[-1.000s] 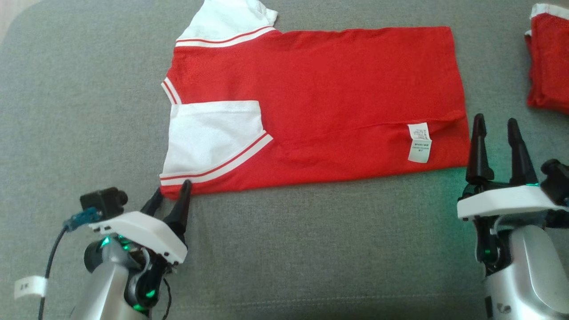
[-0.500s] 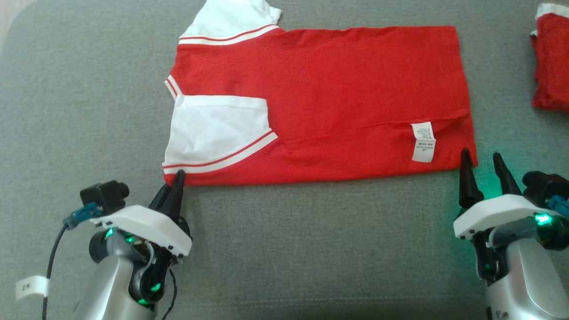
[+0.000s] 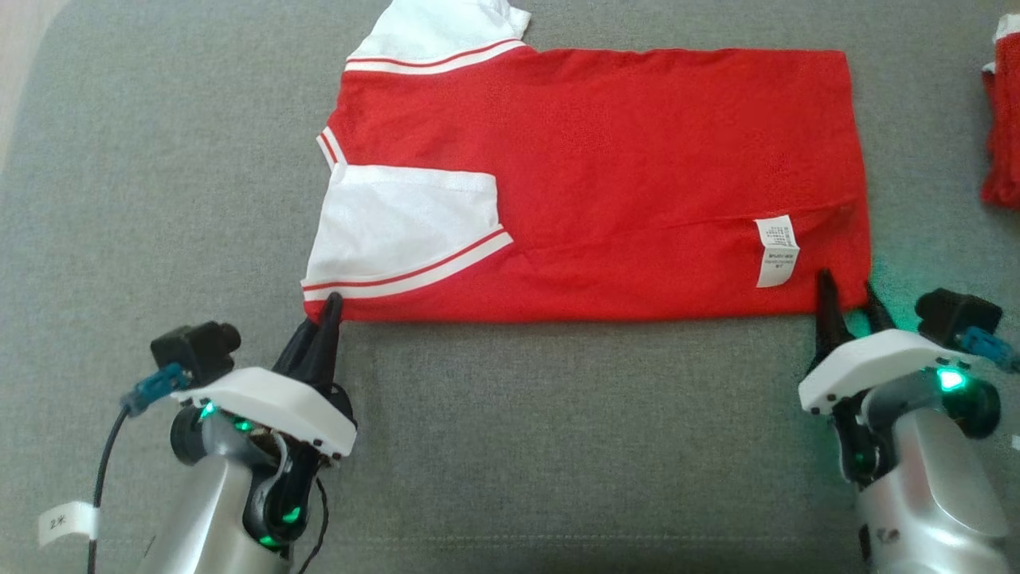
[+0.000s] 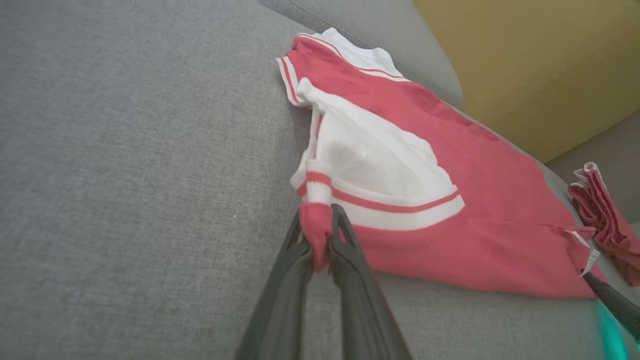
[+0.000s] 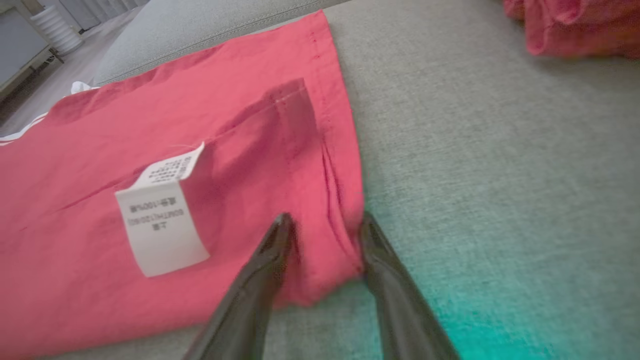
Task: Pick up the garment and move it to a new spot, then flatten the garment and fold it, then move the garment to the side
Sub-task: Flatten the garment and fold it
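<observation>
Partly hidden sleeve: the far white sleeve (image 3: 438, 28) of the shirt (image 3: 606, 175) is cut off by the head view's top edge.
Shirt: red, folded lengthwise and lying flat on the grey sofa cushion (image 3: 558, 446), towards its far edge, with the collar end to the left and the hem to the right.
Left hand (image 4: 317, 220): fingers together, clamped on the shirt's near left corner. The left wrist view shows red cloth bunched between the tips. In the head view the fingers cover that pinch.
Right hand (image 5: 326, 220): fingers apart, astride the near hem corner with cloth between them. Its wrist view is blurred there, so I cannot tell whether they touch the cloth.
Label (image 5: 160, 220): white, just inside the hem, with print too small to read.
Second garment (image 3: 1002, 119): red with white trim, cut off at the head view's right edge, well apart from the shirt.
Yellow backrest (image 4: 525, 60): behind the cushion, seen from the left wrist.
</observation>
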